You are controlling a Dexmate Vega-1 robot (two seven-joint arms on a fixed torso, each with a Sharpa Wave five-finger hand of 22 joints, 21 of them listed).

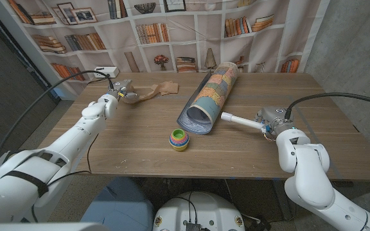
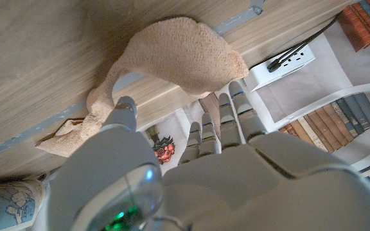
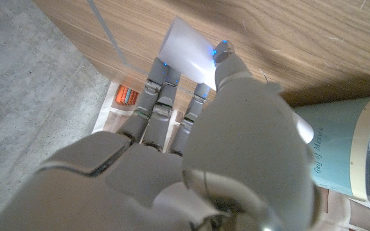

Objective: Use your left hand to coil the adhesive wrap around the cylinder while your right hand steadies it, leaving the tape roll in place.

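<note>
Fingers of the left hand [image 1: 122,92] pinch the tan adhesive wrap [image 1: 156,92], whose strip trails toward 3 o'clock. Far from it, the right hand [image 1: 272,120] grips a white cylinder [image 1: 239,120] pointing to 9 o'clock, its long axis running across the table [image 1: 140,144].

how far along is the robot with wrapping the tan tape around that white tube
Early. Nothing is wrapped yet: the tan adhesive wrap lies loose on the wooden table, far from the white cylinder. In hand: the left hand grips the wrap's end and the right hand holds the cylinder. Left: bringing them together and coiling.
</note>
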